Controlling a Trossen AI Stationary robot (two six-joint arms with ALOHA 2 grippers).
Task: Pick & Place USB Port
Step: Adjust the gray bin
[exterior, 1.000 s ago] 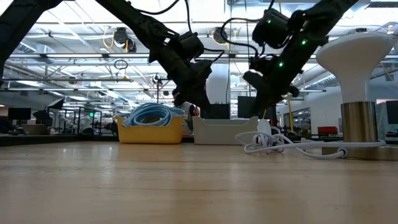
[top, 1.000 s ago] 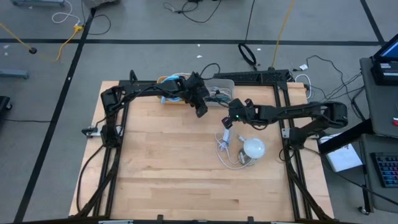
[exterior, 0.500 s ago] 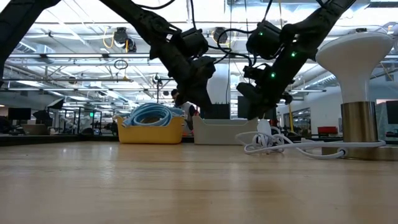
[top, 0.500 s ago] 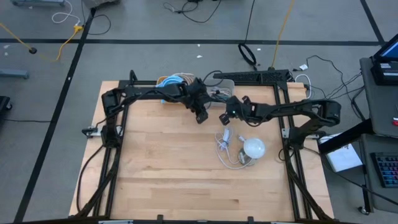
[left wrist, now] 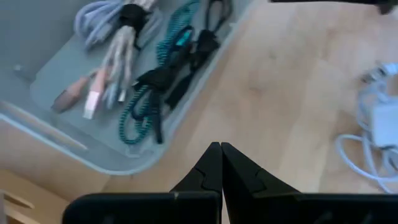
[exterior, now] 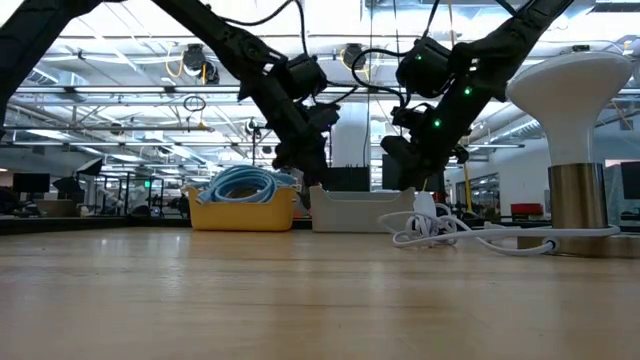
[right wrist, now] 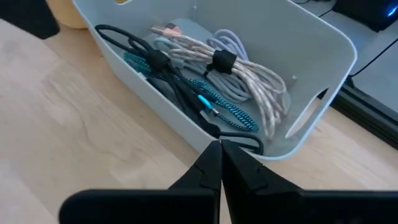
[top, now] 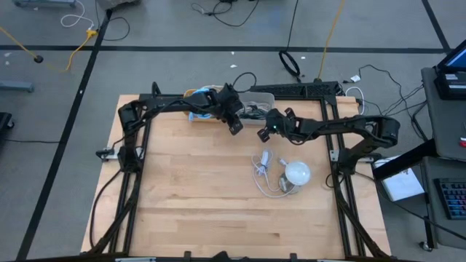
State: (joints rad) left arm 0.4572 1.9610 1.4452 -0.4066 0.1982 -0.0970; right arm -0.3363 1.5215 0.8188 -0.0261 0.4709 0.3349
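Observation:
A small white USB block [top: 265, 157] with a white cord lies flat on the wooden table, next to a white lamp [top: 297, 173]; the left wrist view shows the block [left wrist: 380, 121] beyond the fingers. A grey bin [top: 271, 98] of bundled cables stands at the far edge. My left gripper [top: 234, 126] hangs shut over the bin's near left corner, its fingers [left wrist: 211, 163] pressed together. My right gripper [top: 264, 133] hangs shut above the table just in front of the bin [right wrist: 323, 43], tilted down toward it. Neither holds anything.
A yellow bin [exterior: 243, 212] holding a blue coiled cable stands left of the grey bin [exterior: 360, 212]. The lamp [exterior: 580, 130] stands on a metal foot at the right, its cord looping over the table. The near half of the table is bare wood.
My right gripper has moved away from the white USB block toward the table's far edge and the grey bin, sinking a little, still shut. The block and its cord lie where they were.

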